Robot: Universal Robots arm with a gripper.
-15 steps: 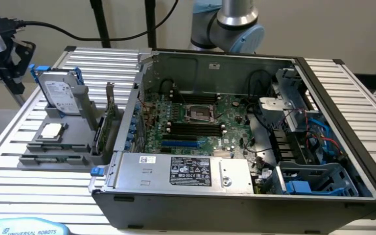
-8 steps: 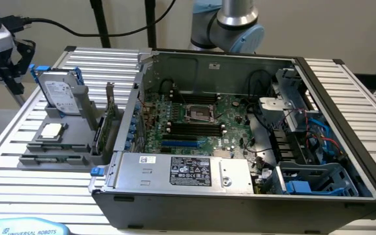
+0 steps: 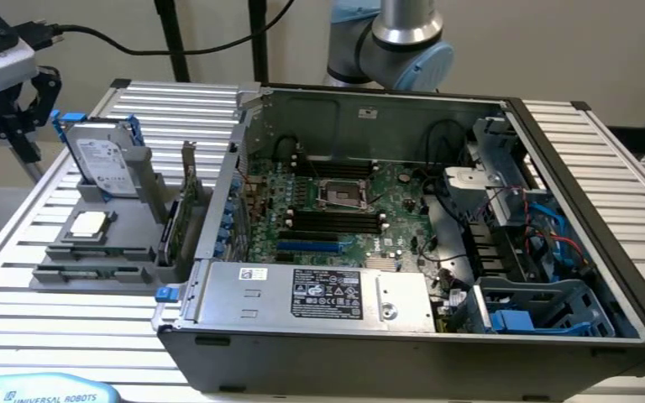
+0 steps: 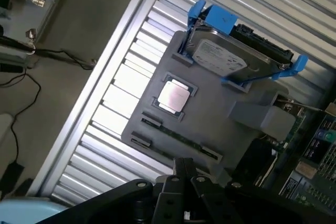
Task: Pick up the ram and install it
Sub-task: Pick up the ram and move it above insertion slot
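Observation:
The ram (image 4: 178, 138) is a thin green stick lying in a slot along one edge of the grey holder (image 4: 220, 95); in the exterior view the ram (image 3: 90, 271) sits at the holder's near end, on the exterior view's left. My gripper (image 4: 184, 170) hangs above and to the side of the holder, shut, with nothing between its fingers. In the exterior view the gripper (image 3: 7, 109) is high at the far left, well away from the ram. The open computer case (image 3: 591, 210) shows the motherboard's black memory slots (image 3: 334, 222).
The holder also carries a square silver processor (image 4: 174, 96), a hard drive in a blue bracket (image 4: 231, 53) and an upright green expansion card (image 3: 186, 214). The case's power supply (image 3: 312, 294) and cables (image 3: 524, 227) crowd its near and right parts. Everything rests on a ribbed aluminium table (image 3: 65, 336).

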